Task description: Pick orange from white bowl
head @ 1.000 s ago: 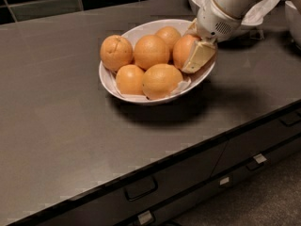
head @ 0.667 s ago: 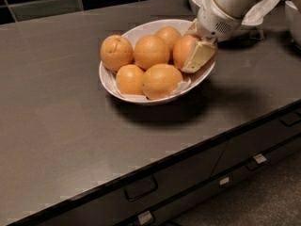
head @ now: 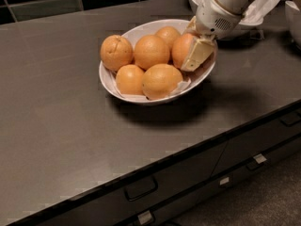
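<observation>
Robot claw stays pressed to one orange in a white bowl; it has just closed and risen slightly.

The claw reaches down from the arm and sits against the orange at the bowl's right edge, directly beneath the wrist. I cannot tell whether the claw is clamped on the fruit or only closed against it. The orange rests in the bowl, so the lift seems barely begun. Five other oranges lie to its left, away from the claw, all on a dark tabletop. No brand, label or writing can be read.
</observation>
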Tool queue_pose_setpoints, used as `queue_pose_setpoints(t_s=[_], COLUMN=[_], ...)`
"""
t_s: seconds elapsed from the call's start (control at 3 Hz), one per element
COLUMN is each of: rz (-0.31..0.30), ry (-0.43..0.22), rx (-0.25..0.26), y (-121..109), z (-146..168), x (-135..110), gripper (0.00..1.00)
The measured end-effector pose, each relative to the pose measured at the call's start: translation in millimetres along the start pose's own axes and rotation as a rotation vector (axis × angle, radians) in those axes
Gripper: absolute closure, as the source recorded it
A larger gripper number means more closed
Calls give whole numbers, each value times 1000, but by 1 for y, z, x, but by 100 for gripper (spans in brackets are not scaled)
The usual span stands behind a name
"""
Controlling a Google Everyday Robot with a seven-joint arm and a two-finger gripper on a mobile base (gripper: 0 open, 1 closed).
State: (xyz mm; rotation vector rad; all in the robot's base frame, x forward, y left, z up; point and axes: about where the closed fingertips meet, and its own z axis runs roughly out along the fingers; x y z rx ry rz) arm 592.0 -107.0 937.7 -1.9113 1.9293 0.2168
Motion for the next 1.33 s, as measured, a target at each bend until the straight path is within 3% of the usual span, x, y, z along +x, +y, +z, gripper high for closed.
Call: queue_pose_setpoints(t_s=[1.0, 1.33], rz=[-73, -74], ry=[31, 28], rx=[143, 147], y=[-8, -9], z=[-73, -73], x=[-45, -46], gripper=[100, 100])
